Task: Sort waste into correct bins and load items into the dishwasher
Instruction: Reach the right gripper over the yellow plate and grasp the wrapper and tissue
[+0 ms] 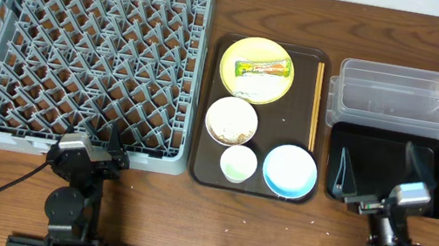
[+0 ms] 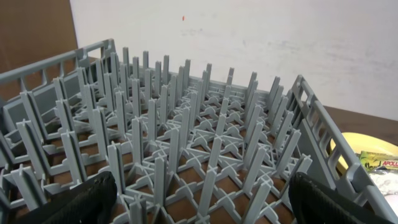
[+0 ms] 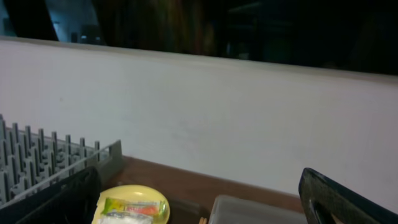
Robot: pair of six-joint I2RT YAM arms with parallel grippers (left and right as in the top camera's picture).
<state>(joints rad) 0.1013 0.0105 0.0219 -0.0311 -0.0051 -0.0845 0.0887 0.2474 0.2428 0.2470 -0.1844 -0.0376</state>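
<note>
No step was judged done: the dish rack (image 1: pixel 80 57) was bare, the wrapper (image 1: pixel 265 67) was seen lying on the plate (image 1: pixel 233 68); left hand (image 1: pixel 91 140) and right hand (image 1: pixel 378 170) were held wide open, empty.

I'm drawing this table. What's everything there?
dish rack: 1, grey, left
serving tray: 1, brown, middle
plate: 1, yellow, tray back
wrapper: 1, green-orange, on plate
crumbs: some, brown, in white bowl
bowl: 1, white, tray middle
other bowl: 1, blue, tray front
cup: 1, green, tray front
chopsticks: unclear, wooden, tray's right edge
container: 1, clear, right back
shallow tray: 1, black, right front
left gripper: 1, black, by rack
right gripper: 1, black, over shallow tray
</note>
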